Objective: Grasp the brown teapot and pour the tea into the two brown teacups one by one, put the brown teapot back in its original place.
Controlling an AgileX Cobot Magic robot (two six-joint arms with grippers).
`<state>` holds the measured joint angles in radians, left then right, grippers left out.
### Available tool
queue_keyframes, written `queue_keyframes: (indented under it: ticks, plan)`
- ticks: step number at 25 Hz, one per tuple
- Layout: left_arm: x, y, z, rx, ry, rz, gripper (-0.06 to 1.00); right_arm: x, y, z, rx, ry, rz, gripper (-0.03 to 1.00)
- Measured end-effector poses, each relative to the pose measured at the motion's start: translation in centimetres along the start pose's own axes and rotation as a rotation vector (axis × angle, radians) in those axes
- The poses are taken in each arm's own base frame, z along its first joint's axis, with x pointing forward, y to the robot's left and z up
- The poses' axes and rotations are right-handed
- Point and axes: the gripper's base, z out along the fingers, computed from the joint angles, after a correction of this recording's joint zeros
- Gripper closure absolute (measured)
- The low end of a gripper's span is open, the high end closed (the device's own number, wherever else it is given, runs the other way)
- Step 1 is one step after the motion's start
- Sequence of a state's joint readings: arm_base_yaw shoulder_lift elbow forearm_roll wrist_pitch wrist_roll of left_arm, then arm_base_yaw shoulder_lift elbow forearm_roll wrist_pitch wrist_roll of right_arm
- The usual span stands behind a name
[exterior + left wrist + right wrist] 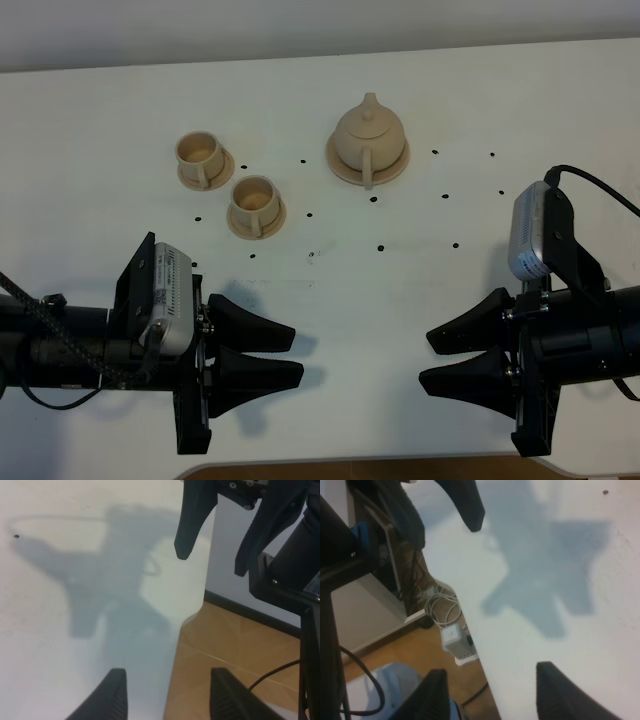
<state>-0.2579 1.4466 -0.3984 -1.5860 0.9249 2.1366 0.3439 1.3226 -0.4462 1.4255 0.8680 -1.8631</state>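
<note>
Left gripper (pixel 295 355), wide and empty, hovers over the white bench (pixel 350 300); two pale tan cylindrical ceramic teacups (pixel 200 155) (pixel 254 203) sit well beyond its tips. The round-bellied pale tan ceramic teapot (pixel 368 135) stands well ahead of the right gripper (pixel 428 360), which is wide and empty and should meet the loop handle (pixel 368 178) squarely.

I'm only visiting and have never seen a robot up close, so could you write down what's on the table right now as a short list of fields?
Table: white, with small black dots
Teapot: tan, lid on, standing on a round saucer, right of the cups
Teacups: two tan cups, one farther left, one nearer the arms; no dark liquid visible in either
Left gripper: open, empty, near the front edge
Right gripper: open, empty, near the front edge
Stage: nothing grasped yet
</note>
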Motion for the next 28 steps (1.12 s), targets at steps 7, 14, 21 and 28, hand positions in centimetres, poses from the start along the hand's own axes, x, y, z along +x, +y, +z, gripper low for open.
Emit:
queue_keyframes:
  ticks: [7,14,21,28]
  plan:
    - [0.1,0.1,0.0,-0.014,0.009,0.000,0.54,0.0,0.0,0.0,0.000,0.000,0.000,0.57]
    - [0.1,0.2,0.0,-0.018,0.011,0.000,0.54,0.0,0.0,0.0,0.000,0.000,0.000,0.57]
    - [-0.4,0.5,0.0,-0.048,-0.035,-0.051,0.54,0.0,0.0,0.0,0.000,0.000,0.000,0.57]
    - [-3.5,2.8,-0.9,-0.094,-0.044,-0.215,0.54,-0.3,-0.1,0.0,0.009,-0.029,0.030,0.57]
